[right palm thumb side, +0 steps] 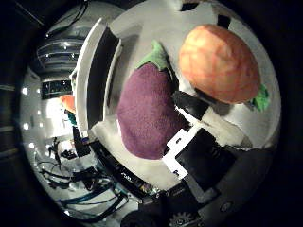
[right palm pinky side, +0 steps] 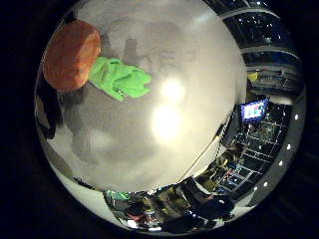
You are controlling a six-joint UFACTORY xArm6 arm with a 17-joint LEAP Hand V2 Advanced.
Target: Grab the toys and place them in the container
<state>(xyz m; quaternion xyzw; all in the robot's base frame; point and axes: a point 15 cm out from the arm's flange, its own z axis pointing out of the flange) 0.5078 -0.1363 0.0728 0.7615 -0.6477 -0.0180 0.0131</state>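
A purple eggplant toy [right palm thumb side: 147, 109] with a green stem lies on the white table [right palm thumb side: 161, 24], close under the palm in the right thumb side palm view. An orange plush toy [right palm thumb side: 218, 61] with green leaves lies right beside it. The right little finger side palm view shows the orange toy [right palm pinky side: 70, 55] and its green leaves [right palm pinky side: 120, 78] on the table [right palm pinky side: 179, 60]. One white and black finger of my hand [right palm thumb side: 204, 142] reaches out straight between the two toys, beside the eggplant. No finger curls round a toy.
A white raised rim [right palm thumb side: 95, 71] stands along the table beside the eggplant; I cannot tell whether it is the container. Beyond the table's edge are shelves and a lit screen [right palm pinky side: 254, 108].
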